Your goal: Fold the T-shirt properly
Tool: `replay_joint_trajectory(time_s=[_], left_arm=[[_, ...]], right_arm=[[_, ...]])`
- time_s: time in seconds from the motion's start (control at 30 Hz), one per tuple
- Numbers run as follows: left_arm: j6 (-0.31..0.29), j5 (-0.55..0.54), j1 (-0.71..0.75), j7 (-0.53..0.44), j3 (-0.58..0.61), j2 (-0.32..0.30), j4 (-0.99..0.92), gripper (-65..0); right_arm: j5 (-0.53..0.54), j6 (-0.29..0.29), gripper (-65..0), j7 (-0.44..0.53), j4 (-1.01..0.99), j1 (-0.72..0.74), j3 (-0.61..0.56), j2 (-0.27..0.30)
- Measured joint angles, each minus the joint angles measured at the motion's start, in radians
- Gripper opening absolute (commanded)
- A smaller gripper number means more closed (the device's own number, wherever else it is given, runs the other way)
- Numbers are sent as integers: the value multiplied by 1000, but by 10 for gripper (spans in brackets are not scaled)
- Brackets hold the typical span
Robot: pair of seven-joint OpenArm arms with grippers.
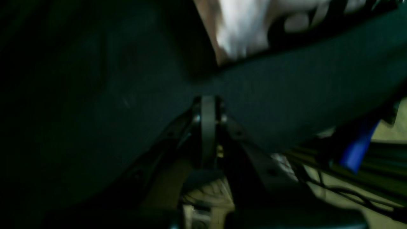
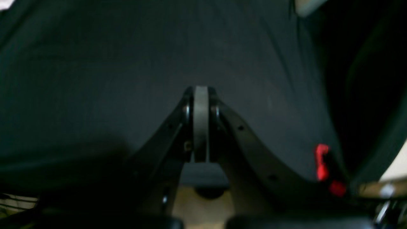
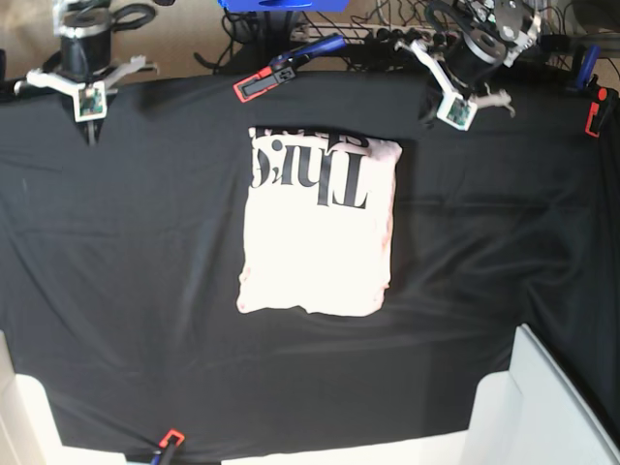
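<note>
While two claws idle, one T-shirt (image 3: 318, 232) (folded) lies

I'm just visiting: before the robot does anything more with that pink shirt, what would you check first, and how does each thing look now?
1. T-shirt folded into a compact rectangle: ok, lettering on top.
2. Shirt lying fully on the black table cloth: ok.
3. Left end effector shut and empty: ok.
4. Right end effector shut and empty: ok.
5. Both arms back from the shirt: ok, at the far edge.
6. Edges neatly aligned: cannot tell, the corners look rounded.
</note>
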Motion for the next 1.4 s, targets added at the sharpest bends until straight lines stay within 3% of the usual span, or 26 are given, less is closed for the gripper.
replay_joint_trajectory(time_s=[0.1,0.4,0.53,0.77,0.97,1.03,1.1,1.2,1.23,1.3,1.4], left_arm=[[-1,-3,18,-1,24,-5,-37,-650],[4,2,100,-41,132,-8,-117,-650],[4,0,120,-48,169,-8,-203,-650],[5,5,4,-41,174,-7,-638,-650],[8,0,-320,-56,175,-5,-1224,-650],[7,-5,-404,-64,176,-4,-1376,-650],[25,0,-455,-53,176,-4,-1442,-650],[173,-4,-489,-61,176,-2,-1443,-650],[229,-7,-498,-63,176,-5,-1442,-650],[293,-2,-510,-59,175,-10,-1441,-650],[299,-2,-514,-62,176,-13,-1441,-650]], right_arm=[[-2,16,-650,8,-5,-30,-7,-42],[-1,5,-650,8,-96,-148,-2,-81],[-3,5,-650,17,-185,-181,-3,-124],[-2,9,-650,13,-584,-55,-7,-191],[-4,30,-650,16,-1179,272,-7,-288],[-5,123,-650,34,-1418,398,-7,-320],[-3,325,-650,15,-1605,512,-7,-340],[-7,582,-649,23,-1695,621,-4,-358],[-7,639,-649,32,-1690,640,-4,-364],[-5,669,-649,40,-1677,661,-4,-375],[-6,665,-649,34,-1647,651,-5,-368]])
